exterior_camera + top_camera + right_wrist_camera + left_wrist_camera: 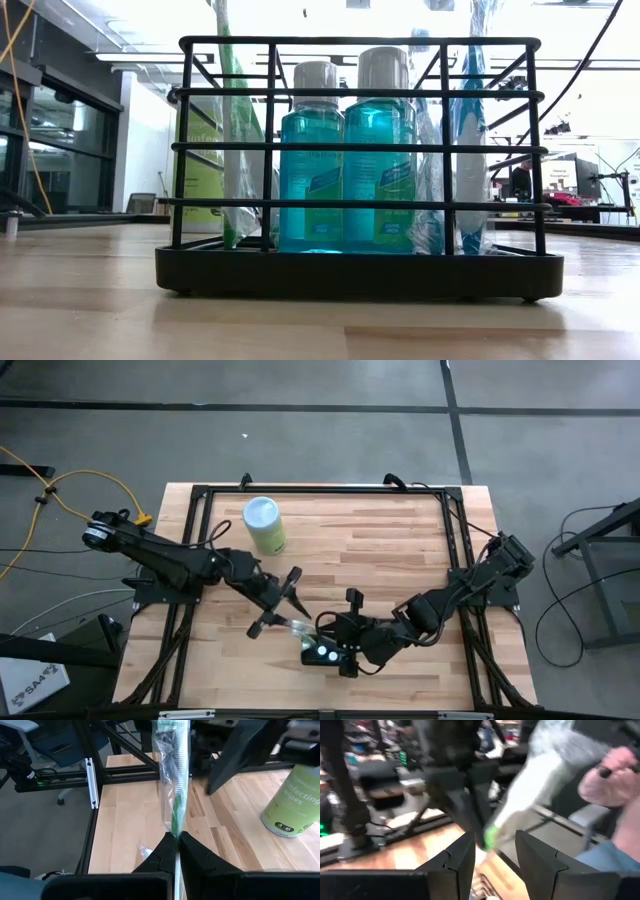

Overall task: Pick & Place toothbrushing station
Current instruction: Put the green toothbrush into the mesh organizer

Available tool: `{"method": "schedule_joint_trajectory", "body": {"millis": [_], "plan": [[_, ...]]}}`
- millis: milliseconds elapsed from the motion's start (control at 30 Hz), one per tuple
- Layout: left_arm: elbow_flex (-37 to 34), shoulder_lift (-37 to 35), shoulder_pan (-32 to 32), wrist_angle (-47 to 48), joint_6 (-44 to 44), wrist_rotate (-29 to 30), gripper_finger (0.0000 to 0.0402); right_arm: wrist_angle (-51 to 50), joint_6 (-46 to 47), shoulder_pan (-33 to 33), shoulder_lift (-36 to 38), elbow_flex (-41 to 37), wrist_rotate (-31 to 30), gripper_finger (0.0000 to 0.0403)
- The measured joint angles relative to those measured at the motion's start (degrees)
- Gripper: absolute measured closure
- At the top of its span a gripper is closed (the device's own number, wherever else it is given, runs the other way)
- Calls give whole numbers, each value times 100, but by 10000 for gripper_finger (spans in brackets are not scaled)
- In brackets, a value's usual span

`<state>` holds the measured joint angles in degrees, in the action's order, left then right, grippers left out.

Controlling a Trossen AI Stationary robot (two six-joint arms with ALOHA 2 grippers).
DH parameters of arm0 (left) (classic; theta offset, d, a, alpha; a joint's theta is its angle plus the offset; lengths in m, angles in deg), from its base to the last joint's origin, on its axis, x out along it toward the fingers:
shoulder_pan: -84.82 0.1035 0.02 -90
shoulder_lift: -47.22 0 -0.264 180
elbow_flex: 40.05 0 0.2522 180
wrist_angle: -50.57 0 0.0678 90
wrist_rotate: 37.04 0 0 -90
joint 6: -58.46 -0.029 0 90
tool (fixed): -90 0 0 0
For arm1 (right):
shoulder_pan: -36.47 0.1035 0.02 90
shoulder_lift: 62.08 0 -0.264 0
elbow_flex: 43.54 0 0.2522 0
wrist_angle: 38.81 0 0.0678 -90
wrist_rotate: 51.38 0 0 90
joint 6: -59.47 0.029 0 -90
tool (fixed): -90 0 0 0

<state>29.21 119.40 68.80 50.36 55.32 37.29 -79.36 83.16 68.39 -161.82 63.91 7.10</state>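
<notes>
My right pincer (177, 837) clenched on clear-wrapped green toothbrush (175, 780); left pincer (492, 865) released around its far end. Black wire-frame station (350, 270) holds two blue bottles (345, 170).

Toothbrushing station (327, 651) at worktop (400, 550) front edge, btwn both arms; wipes canister (264, 524) well behind it, on left arm's side.

— What carries everything?
— A pale wooden table (400, 550).
— What sits on it?
— A green wipes canister (264, 524) far left; the black toothbrushing station (327, 651) at the near middle.
</notes>
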Motion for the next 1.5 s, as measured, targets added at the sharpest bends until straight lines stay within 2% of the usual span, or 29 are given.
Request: {"method": "schedule_joint_trajectory", "body": {"millis": [433, 967, 1500], "plan": [[33, 0, -41, 133, -135, -110, 266, 5, -78, -19, 0, 0, 17, 399], [33, 0, -77, -413, -207, -108, 266, -28, 20, -19, 0, 0, 44, 399], [33, 0, -77, -431, -207, -106, 266, -22, 23, -19, 0, 0, 41, 399]]}}
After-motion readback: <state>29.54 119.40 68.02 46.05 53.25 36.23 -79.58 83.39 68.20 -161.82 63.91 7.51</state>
